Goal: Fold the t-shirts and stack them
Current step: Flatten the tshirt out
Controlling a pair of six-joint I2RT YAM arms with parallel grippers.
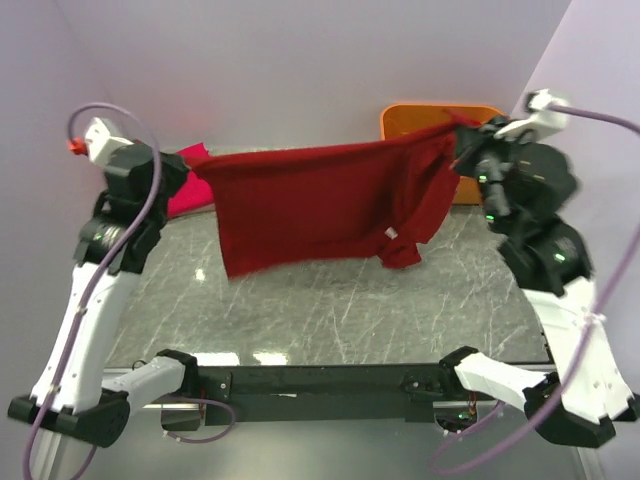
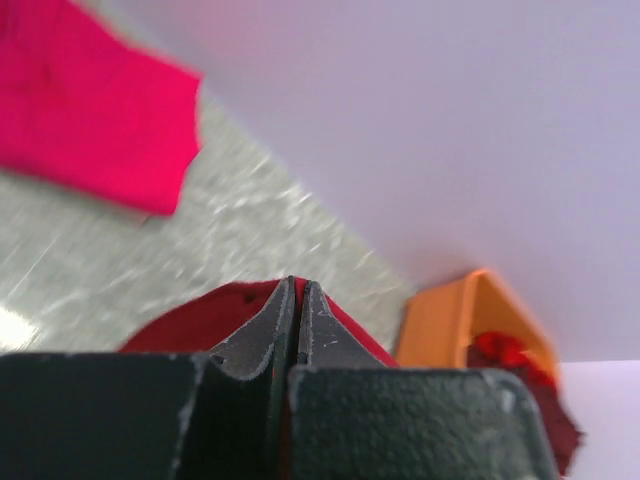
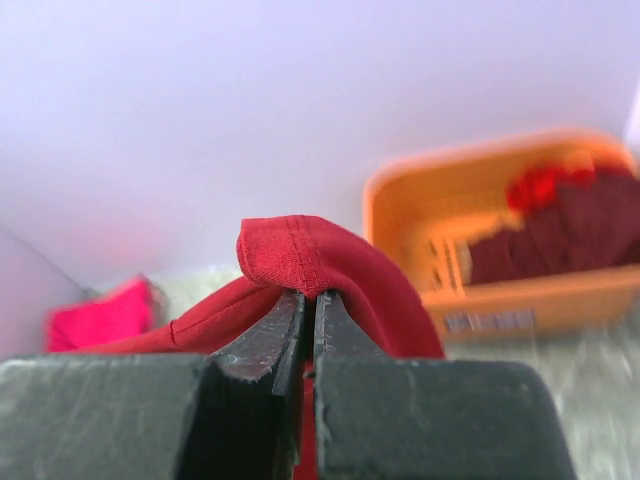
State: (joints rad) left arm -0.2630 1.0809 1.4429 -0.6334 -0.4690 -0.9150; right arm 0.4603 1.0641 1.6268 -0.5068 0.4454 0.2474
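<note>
The left gripper (image 2: 298, 287) is seen pressed shut, its two fingers meeting at the tips with only a hairline left between them. The dark crimson t-shirt (image 1: 310, 205) is pinched there, with red cloth bulging out on both sides of the fingertips. The right gripper (image 3: 310, 296) is likewise clamped on the same shirt: a hemmed, stitched edge is folded over just above its fingertips, and cloth falls away to either side. Between the two grips the shirt is held stretched out in the air above the grey marbled table (image 1: 330, 320), with its lower edge hanging free (a small white label (image 1: 390, 234) can be made out on the bunched part that hangs nearer the right fingers). Beyond the left fingers and off to their left, a bright pink t-shirt (image 2: 90, 110) is seen lying on the table, apart from the crimson one. Farther off, beyond the right fingers and to their right, an orange basket (image 3: 400, 215) is set by the back wall (image 1: 300, 60). Inside it, dark maroon and brighter red shirts (image 3: 570, 225) are piled toward the end farther to the right of those fingers, and the rest of its interior is too blurred to be read.
</note>
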